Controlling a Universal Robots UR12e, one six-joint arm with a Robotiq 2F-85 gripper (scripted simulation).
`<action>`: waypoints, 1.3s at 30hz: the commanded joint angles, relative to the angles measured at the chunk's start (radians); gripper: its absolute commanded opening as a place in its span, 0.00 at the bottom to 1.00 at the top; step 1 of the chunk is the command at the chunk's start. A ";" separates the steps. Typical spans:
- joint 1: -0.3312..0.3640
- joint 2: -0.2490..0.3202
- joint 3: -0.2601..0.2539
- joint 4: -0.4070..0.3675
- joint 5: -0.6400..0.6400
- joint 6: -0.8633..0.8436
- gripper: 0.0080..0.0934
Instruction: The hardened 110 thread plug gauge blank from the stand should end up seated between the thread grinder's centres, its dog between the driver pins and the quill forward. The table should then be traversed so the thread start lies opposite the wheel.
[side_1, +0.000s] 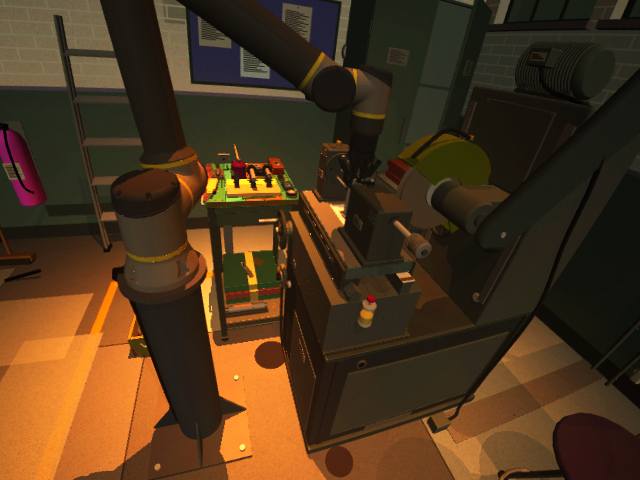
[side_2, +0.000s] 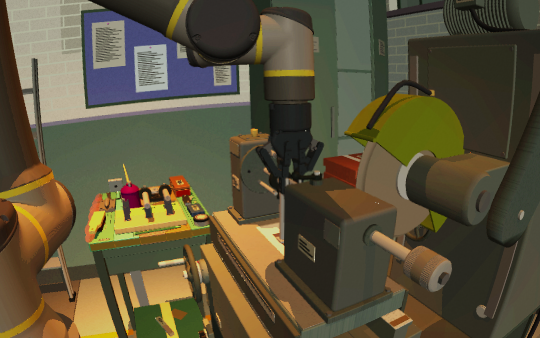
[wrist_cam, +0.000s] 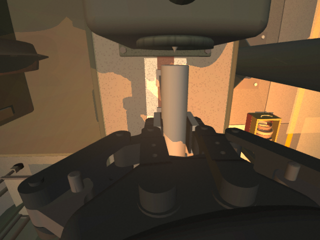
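Observation:
The plug gauge blank (wrist_cam: 173, 103), a plain pale cylinder, lies along the line between the headstock (side_2: 248, 175) and the tailstock (side_2: 336, 240), its far end close to the block with a small centre point (wrist_cam: 174, 49) at the top of the wrist camera's picture. The tailstock's quill knob (side_2: 427, 267) sticks out towards me, and the yellow-guarded grinding wheel (side_2: 400, 150) stands to the right of the table. The stand (side_2: 147, 212) on the green side table holds two more blanks. My gripper (wrist_cam: 173, 126) comes down from above between headstock and tailstock and is clamped on the blank.
Behind the grinder stand a green cabinet and a brick wall with a notice board (side_2: 150, 55). The table handwheel (side_1: 282, 227) is on the machine's left front. A small bottle (side_1: 367, 311) sits on the front ledge. A ladder (side_1: 82, 129) leans at the left wall.

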 joint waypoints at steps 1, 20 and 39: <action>0.000 0.000 0.000 0.000 0.000 0.000 0.05; 0.000 0.000 0.000 0.000 0.000 0.000 0.33; 0.000 -0.017 -0.020 0.035 0.000 0.000 0.33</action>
